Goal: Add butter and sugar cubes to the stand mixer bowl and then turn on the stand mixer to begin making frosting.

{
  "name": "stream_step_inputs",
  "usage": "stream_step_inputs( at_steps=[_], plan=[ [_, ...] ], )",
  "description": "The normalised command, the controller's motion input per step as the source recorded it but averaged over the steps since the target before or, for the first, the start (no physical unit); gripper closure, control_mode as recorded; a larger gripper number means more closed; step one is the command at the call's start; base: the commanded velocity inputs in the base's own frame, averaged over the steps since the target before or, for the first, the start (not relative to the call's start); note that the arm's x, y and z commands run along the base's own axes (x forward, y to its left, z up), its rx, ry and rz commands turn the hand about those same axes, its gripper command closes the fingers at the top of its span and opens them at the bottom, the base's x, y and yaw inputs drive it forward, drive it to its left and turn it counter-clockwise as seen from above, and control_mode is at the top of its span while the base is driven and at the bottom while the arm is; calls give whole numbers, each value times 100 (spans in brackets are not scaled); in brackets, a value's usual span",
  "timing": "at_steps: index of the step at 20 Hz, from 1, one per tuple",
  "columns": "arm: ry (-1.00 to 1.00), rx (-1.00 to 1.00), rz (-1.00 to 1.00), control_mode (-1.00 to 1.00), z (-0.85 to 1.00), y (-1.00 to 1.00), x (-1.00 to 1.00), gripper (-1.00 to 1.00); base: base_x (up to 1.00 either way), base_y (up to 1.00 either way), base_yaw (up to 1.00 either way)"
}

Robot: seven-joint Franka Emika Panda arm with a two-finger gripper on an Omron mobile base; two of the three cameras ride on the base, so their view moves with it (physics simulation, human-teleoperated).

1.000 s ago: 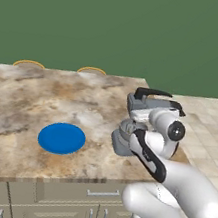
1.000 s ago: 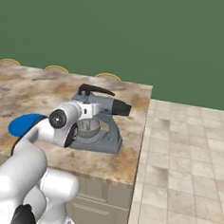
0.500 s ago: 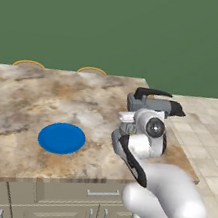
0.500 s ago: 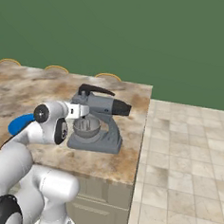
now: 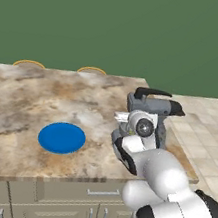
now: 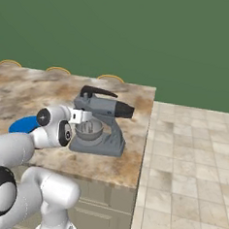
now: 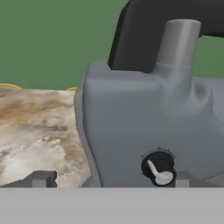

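Grey metal dominates the hand view: the stand mixer sits very close ahead, its black curved lever up top and a small dark dial with a pale pointer low on its side. Left to right on the marbled surface: blue plate, bare as far as can be seen, then the mixer near the right end. The stand mixer bowl sits under the head on the base; its contents cannot be made out, and no butter or sugar cubes are visible.

The gripper faces the mixer's side, jaws spread wide and holding nothing, tips flanking the area left of the dial.

Judgement: step in hand appears to be switching on. To do it well, shift right until the dial is centred between the jaws, advance squarely, close gently, then turn. Risk: off-centre contact slips off the pointer or pushes the mixer.
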Motion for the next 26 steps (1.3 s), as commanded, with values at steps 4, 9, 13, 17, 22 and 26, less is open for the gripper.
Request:
stream_step_inputs(
  at_steps=[4, 9, 13, 17, 22, 26],
  plan=[
    [-11, 0, 0, -100, -19, -31, 21, -100, 0, 0, 0],
    [-9, 0, 0, -100, -1, -23, 6, -100, 0, 0, 0],
    [-5, 0, 0, -100, 0, -9, 0, -100, 0, 0, 0],
    [-6, 0, 0, -100, 0, 0, -12, -100, 0, 0, 0],
    [-4, 0, 0, -100, -2, 0, -20, -100, 0, 0, 0],
    [-4, 0, 0, -100, 0, -13, -4, -100, 0, 0, 0]
  ],
)
